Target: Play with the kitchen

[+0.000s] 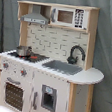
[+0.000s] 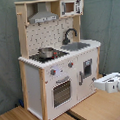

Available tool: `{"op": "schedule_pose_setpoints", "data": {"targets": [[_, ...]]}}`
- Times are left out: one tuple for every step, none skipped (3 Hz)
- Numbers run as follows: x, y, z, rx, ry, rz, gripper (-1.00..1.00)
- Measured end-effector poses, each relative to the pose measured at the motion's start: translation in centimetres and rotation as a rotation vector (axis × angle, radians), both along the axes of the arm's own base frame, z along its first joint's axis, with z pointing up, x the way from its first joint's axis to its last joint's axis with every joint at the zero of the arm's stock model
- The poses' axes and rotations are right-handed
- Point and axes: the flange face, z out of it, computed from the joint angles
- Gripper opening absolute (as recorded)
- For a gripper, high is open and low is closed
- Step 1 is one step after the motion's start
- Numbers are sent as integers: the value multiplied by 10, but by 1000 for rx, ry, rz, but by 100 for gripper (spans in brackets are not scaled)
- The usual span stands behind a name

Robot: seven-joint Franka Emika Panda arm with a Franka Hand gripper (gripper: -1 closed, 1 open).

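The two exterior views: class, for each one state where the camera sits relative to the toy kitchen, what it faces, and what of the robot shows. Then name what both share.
First exterior view: in front of the kitchen, off towards its sink end; a white robot part shows at the bottom left.
Second exterior view: in front, off towards the stove end, pot nearest; a white robot part enters at the second exterior view's right.
Shared: kitchen, pot, sink, faucet, microwave.

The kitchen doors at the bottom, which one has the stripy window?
The oven door under the knobs and pot. Its window shows rack lines; the door under the sink has a small dark panel.
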Motion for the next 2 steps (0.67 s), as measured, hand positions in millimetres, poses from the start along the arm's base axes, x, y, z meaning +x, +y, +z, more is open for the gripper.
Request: {"op": "schedule_pose_setpoints", "data": {"targets": [[36, -36, -4, -5, 7, -78, 100], [57, -65, -4, -19, 13, -103, 100]]}}
